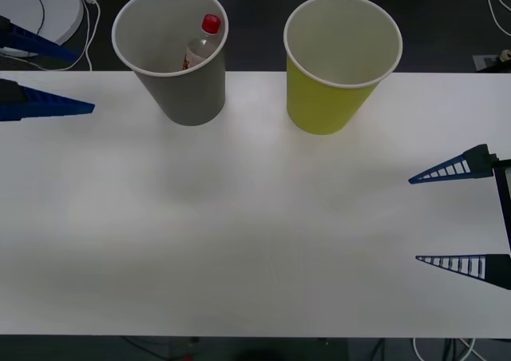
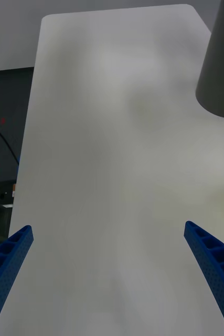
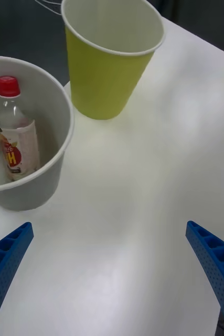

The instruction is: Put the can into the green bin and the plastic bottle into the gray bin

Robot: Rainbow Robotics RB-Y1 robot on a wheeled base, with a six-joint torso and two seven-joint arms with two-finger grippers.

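Note:
The gray bin point(image 1: 192, 93) stands at the table's far edge, left of centre, and the plastic bottle point(image 1: 200, 43) leans inside it, red cap up. The green bin point(image 1: 323, 101) stands upright to its right; its white inside shows nothing, and the can is out of view. My left gripper point(image 1: 86, 81) hovers open at the far left, beside the gray bin. In the left wrist view the bottle point(image 3: 16, 136) rests in the gray bin point(image 3: 33, 194) next to the green bin point(image 3: 104, 79). My right gripper point(image 1: 413, 219) hangs open over the table's right side, holding nothing.
The white table point(image 1: 239, 233) stretches wide and bare in front of both bins. A white round device point(image 1: 40, 5) with cables lies beyond the far left corner. Dark floor lies past the table's far and near edges.

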